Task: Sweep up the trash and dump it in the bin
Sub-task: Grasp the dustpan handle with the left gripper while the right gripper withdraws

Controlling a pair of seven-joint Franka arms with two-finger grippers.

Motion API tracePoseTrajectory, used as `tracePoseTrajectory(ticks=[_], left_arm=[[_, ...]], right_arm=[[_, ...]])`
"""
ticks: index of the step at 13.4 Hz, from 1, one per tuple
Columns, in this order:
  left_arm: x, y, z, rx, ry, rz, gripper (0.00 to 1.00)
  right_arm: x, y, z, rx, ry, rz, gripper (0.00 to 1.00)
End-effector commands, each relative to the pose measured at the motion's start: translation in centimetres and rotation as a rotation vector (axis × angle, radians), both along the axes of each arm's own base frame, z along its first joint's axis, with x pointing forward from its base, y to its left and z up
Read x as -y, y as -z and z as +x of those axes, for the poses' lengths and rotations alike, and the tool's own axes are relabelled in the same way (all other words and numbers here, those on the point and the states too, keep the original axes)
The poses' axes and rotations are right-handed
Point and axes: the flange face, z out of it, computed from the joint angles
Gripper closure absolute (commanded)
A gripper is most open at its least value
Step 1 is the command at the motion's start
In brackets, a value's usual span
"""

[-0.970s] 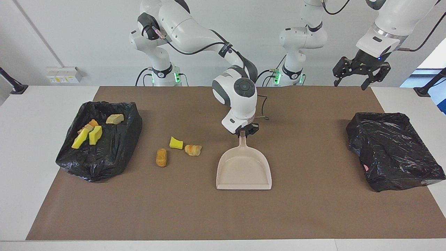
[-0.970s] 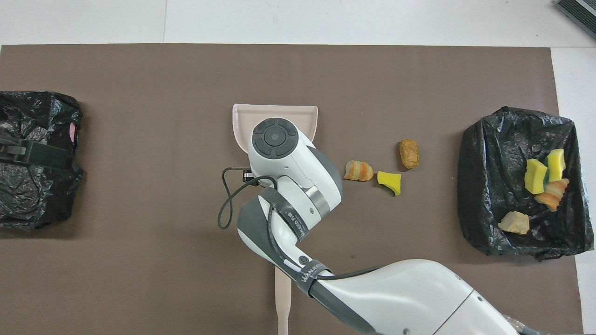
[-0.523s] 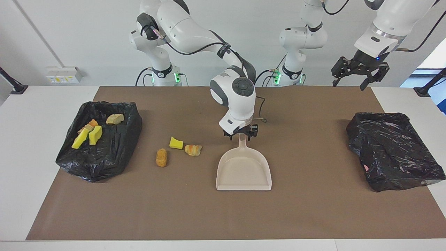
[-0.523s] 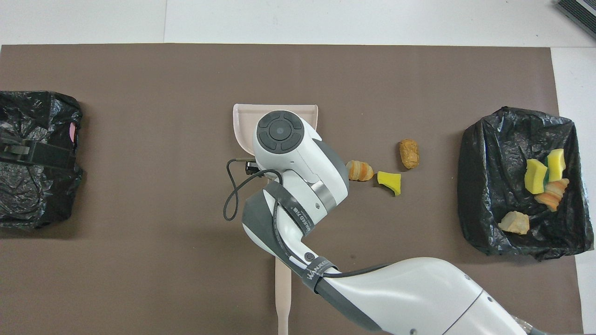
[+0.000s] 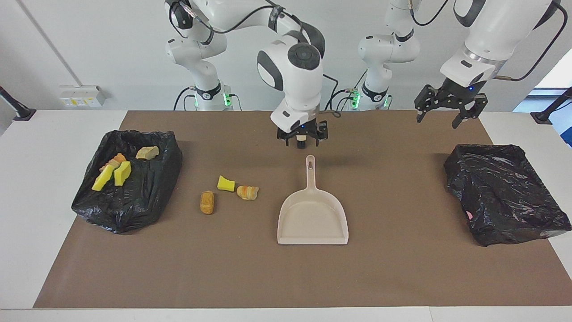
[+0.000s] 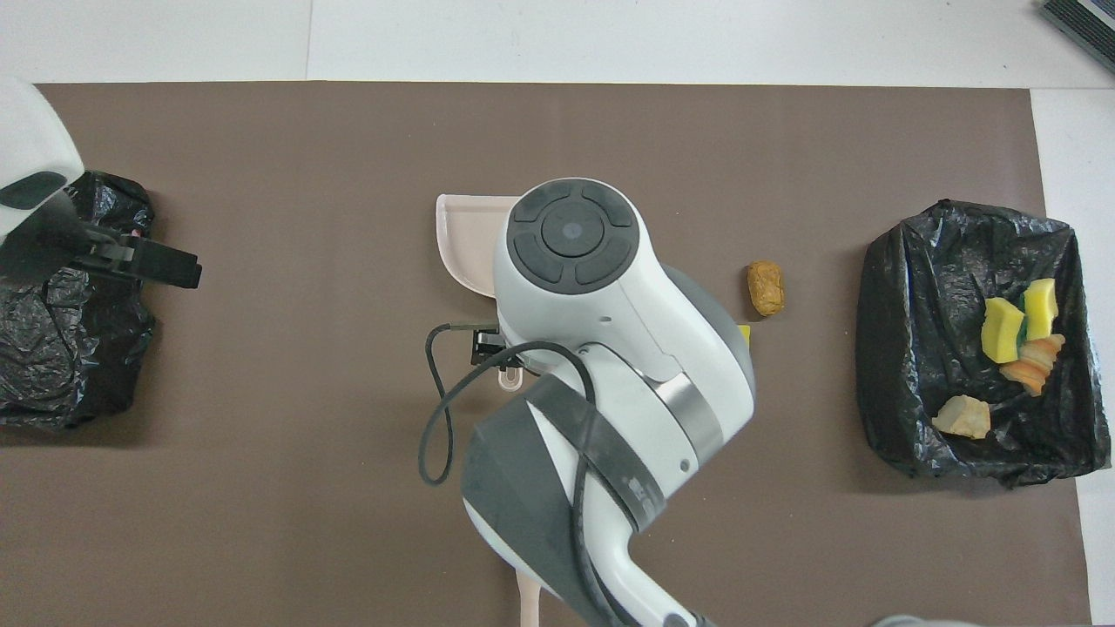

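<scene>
From across the table, the right gripper (image 5: 302, 139) has let go of the dustpan (image 5: 313, 217) and risen: a second ago its fingers were clamped on the handle tip, and now they stand apart in the air above that tip with a clear gap below them, holding nothing. The dustpan lies flat on the brown mat (image 5: 402, 268) just where it was, handle pointing toward the robots. Toward the right arm's end from this gripper, three pieces of trash are loose on the mat: a yellow foam chunk (image 5: 225, 184), a striped pastry (image 5: 247, 192) touching or just beside it, and a bread roll (image 5: 207, 202) a little apart. Four more pieces sit in the open bin bag (image 5: 147, 197) at that end. The left gripper (image 5: 447, 115) hangs open and empty above the mat near the second black bag (image 5: 505, 197), having drifted slightly; that arm is starting to move in. From overhead, the raised right arm now covers most of the dustpan (image 6: 462, 244) and the handle; only the roll (image 6: 766, 288) and an edge of the yellow chunk (image 6: 744, 333) show beside it, the pastry being hidden. The filled bag (image 6: 897, 366) is well apart. My reading: one load is dumped, the pan is parked, and the brush, whose handle perhaps shows at the bottom edge, is likely next for the last three.
</scene>
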Motion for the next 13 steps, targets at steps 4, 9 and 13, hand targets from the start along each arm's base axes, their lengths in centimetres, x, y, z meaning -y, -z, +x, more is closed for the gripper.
tracePoseTrajectory(ticks=[4,9,13], left_arm=[[7.3,5.3,2.6,0.027,0.054,0.003,0.0],[15.2,10.0,1.3,0.015,0.03,0.014,0.0],[19.3,14.5,0.2,0.004,-0.01,0.011,0.0]], right_arm=[[-0.4,0.4,-14.0,-0.181,-0.012,0.045,0.0],[-1.4,8.9,-25.0,-0.147,0.006,0.075,0.0],[-1.4,14.4,-28.3,-0.114,0.012,0.065,0.0]])
